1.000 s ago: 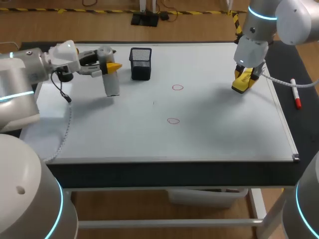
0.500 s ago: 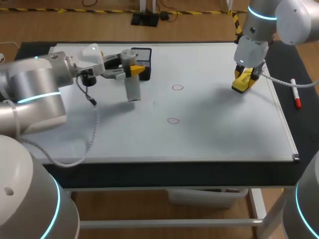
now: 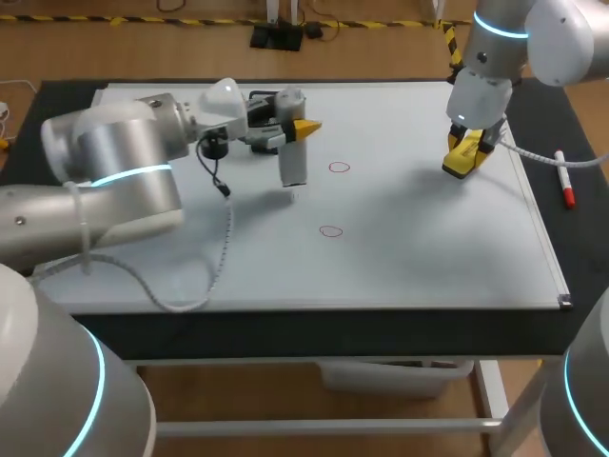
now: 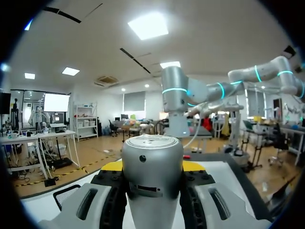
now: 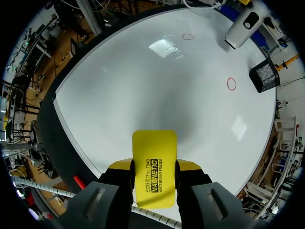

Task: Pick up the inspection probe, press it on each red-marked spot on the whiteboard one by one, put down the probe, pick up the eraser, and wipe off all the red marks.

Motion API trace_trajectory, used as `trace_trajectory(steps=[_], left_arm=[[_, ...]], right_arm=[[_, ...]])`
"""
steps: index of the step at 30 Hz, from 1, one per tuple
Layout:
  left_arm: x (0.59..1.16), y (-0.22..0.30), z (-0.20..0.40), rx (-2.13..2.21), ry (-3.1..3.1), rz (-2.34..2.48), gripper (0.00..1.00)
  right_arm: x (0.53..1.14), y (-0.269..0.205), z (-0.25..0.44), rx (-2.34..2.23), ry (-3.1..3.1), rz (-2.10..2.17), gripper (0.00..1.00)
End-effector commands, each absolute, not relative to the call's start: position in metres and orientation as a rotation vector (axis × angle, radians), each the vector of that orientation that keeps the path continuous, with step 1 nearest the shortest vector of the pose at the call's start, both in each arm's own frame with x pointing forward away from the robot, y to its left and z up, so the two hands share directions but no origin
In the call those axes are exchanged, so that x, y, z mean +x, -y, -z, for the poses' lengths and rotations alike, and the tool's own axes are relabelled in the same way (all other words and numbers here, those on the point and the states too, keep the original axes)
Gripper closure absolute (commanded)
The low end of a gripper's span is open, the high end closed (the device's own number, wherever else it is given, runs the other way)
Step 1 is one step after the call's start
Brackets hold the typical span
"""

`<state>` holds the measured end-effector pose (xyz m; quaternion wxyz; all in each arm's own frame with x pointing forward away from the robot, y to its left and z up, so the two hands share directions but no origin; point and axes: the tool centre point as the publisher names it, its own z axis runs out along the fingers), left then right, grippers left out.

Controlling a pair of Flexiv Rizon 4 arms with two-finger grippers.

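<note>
My left gripper [image 3: 296,127] is shut on the grey cylindrical probe [image 3: 293,168], which hangs upright over the whiteboard [image 3: 419,248], just left of the upper red ring [image 3: 339,168]. A second red ring [image 3: 330,230] lies nearer the front. In the left wrist view the probe [image 4: 152,186] fills the gap between the fingers of that gripper [image 4: 152,166]. My right gripper [image 3: 467,149] hovers at the board's far right, shut on the yellow eraser [image 3: 458,165]. The right wrist view shows the eraser [image 5: 154,150] in the gripper [image 5: 154,165], both rings [image 5: 188,36] [image 5: 231,84] and the probe [image 5: 242,26].
A black mesh cup [image 3: 265,99] stands at the board's far edge, partly hidden behind my left gripper; it also shows as the cup [image 5: 265,75] in the right wrist view. A red marker [image 3: 564,187] lies off the board on the right.
My left arm has swung right with the probe, from the board's left side past the mesh cup to beside the upper red ring. The right arm has stayed still.
</note>
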<state>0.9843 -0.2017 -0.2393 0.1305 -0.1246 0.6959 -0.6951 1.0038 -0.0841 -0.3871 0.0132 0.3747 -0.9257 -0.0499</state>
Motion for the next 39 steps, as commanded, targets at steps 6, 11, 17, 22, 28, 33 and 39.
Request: trace_trajectory(steps=[6, 11, 17, 22, 28, 33, 39], left_arm=[[1.011, 0.254, 0.248, -0.408, -1.988, 1.980, 1.00], [1.019, 0.270, 0.250, -0.405, -1.989, 1.974, 1.00], [1.030, 0.283, 0.253, -0.407, -1.993, 1.960, 1.00], [1.035, 0.291, 0.254, -0.409, -1.990, 1.957, 1.00], [1.041, 0.296, 0.257, -0.411, -1.987, 1.939, 1.00], [1.045, 0.301, 0.261, -0.405, -1.996, 1.924, 1.00], [1.047, 0.303, 0.267, -0.410, -2.006, 1.920, 1.00]], right_arm=[[1.005, 0.085, 0.387, 1.169, 2.881, 0.151, 1.00], [1.005, 0.085, 0.387, 1.169, 2.881, 0.151, 1.00], [1.005, 0.085, 0.387, 1.169, 2.881, 0.151, 1.00], [1.005, 0.085, 0.387, 1.169, 2.881, 0.151, 1.00], [1.005, 0.085, 0.387, 1.169, 2.881, 0.151, 1.00], [1.005, 0.085, 0.387, 1.169, 2.881, 0.151, 1.00], [1.005, 0.085, 0.387, 1.169, 2.881, 0.151, 1.00]])
